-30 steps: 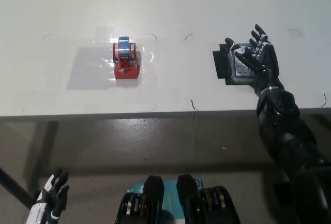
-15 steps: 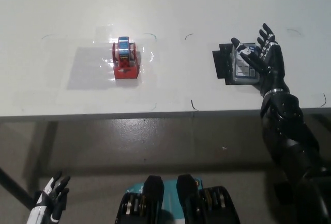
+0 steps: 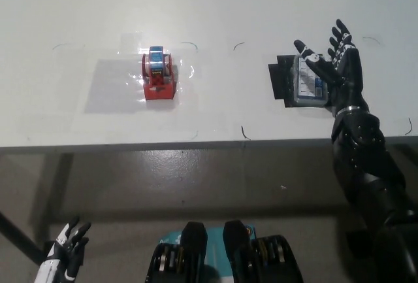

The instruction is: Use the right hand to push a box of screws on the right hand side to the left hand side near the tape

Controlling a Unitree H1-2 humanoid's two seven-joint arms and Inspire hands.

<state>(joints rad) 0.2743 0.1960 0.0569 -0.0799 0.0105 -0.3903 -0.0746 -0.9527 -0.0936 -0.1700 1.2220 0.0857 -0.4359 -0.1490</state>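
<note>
The box of screws (image 3: 302, 82) is a flat grey and black case lying on the white table (image 3: 215, 15) at the right. My black right hand (image 3: 336, 70) stands open right beside the box's right edge, fingers spread and pointing away from me, thumb reaching over the box's top. The tape (image 3: 159, 74) is a red dispenser with a blue roll, standing on the table's left half, well apart from the box. My white left hand (image 3: 62, 257) hangs low at the bottom left, below the table.
The table's front edge (image 3: 196, 142) runs across the middle of the picture, with grey floor below it. Thin pen marks (image 3: 243, 131) dot the tabletop between tape and box.
My right hand has slid off the top of the box to its right side and opened wider. The box and tape have not moved. The left hand has stayed in place.
</note>
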